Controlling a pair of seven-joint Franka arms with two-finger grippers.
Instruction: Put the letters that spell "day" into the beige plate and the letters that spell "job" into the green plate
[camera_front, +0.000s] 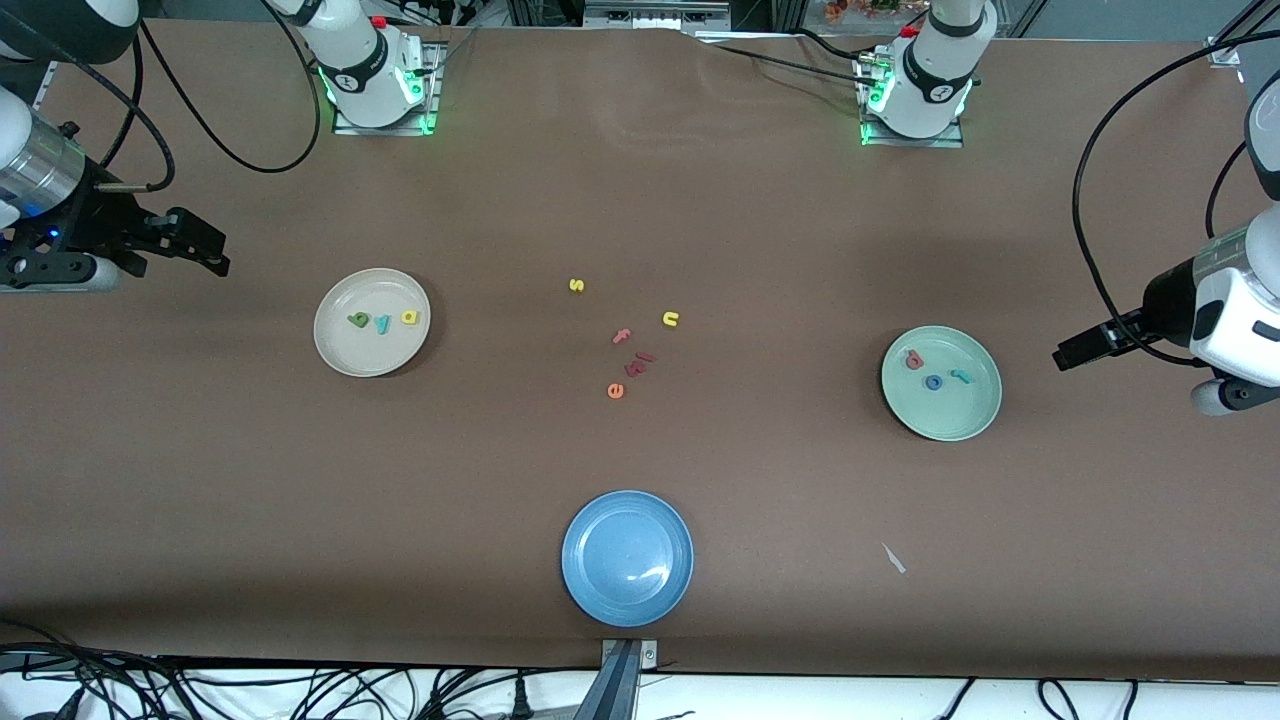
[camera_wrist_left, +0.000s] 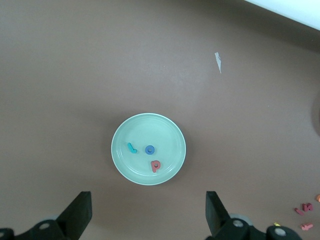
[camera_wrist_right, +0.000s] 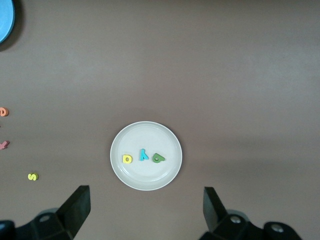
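Beige plate: the beige plate (camera_front: 371, 322) sits left of centre in the front view, toward the right arm's end of the bench (camera_front: 640, 200).
Letters for "day": a dark green a (camera_front: 358, 320), a teal y (camera_front: 382, 324) and a yellow d (camera_front: 410, 317) lie flat inside the beige plate, side by side in one row.
Row axis, beige plate: the row runs across the front view, along the length of the bench; the three letters lie near one another without clearly touching.
Green plate: the green plate (camera_front: 941, 382) sits right of centre, toward the left arm's end of the bench.
Letters for "job": a pink b (camera_front: 914, 360), a blue o (camera_front: 934, 382) and a teal j (camera_front: 961, 377) lie flat inside the green plate in a loose row.
Right gripper: the right gripper (camera_front: 205, 245) hangs over bare bench at the left edge of the front view, jaws spread, nothing between them; the beige plate is the nearer plate to this arm.
Left gripper: the left gripper (camera_front: 1075, 352) hangs over bare bench at the right edge, jaws spread, nothing between them; the green plate is the nearer plate to this arm.
Leftover letters: a yellow s (camera_front: 576, 285), a yellow n (camera_front: 670, 319), an orange e (camera_front: 615, 391) and several dark red letters (camera_front: 634, 360) lie on the bench in the middle of the frame.
Blue plate: the blue plate (camera_front: 627, 557) at lower centre holds nothing.
Task status: judged complete; both words are in their plates, and no further grasp appears to be needed.
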